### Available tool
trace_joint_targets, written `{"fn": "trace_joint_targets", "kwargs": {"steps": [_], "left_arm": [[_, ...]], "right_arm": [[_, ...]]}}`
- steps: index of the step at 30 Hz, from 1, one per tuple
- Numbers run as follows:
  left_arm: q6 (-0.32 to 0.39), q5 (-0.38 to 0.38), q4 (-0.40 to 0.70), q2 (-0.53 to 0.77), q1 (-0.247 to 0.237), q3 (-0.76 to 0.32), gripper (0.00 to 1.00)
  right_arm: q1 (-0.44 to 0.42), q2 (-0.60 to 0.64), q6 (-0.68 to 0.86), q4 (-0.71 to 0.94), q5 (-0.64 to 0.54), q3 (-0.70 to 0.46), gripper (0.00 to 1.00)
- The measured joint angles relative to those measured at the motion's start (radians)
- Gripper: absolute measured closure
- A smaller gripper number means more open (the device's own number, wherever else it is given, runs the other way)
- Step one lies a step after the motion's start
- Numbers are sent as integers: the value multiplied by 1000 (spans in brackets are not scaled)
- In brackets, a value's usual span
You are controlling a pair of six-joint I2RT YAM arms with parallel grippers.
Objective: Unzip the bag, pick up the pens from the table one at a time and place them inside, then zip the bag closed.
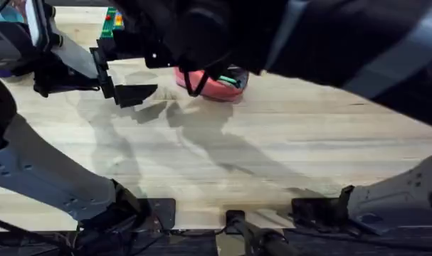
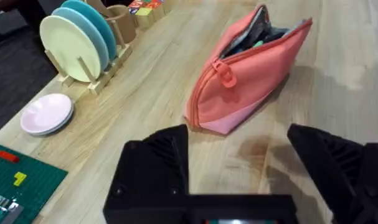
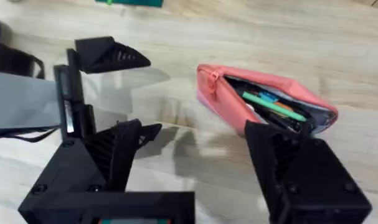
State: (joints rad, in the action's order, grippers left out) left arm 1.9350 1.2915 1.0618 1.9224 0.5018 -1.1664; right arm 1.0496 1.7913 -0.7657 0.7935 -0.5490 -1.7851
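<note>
Already the bag (image 3: 263, 106) lies unzipped on the worktop (image 1: 272, 149), its mouth gaping, with green pens (image 3: 273, 106) showing inside among other items. No loose pen is visible on the bare wood in these views, so I judge the filling to be finished or nearly so, with the zipping still left; the pull tab (image 2: 226, 73) sits at the end of the bag nearest the left tool. The left tool (image 2: 245, 168) hovers just short of that end, its fingers spread apart and holding nothing. The right tool (image 3: 201, 155) hangs over the bag, fingers also apart and empty. No brand, label or readable writing shows on the bag or elsewhere.
</note>
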Motion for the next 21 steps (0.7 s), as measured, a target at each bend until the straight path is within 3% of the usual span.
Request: {"fn": "trace_joint_targets", "kwargs": {"steps": [21], "left_arm": [[0,0,0,0,0,0,7]], "right_arm": [[-9,64,-24,-11,4,0,4]]}}
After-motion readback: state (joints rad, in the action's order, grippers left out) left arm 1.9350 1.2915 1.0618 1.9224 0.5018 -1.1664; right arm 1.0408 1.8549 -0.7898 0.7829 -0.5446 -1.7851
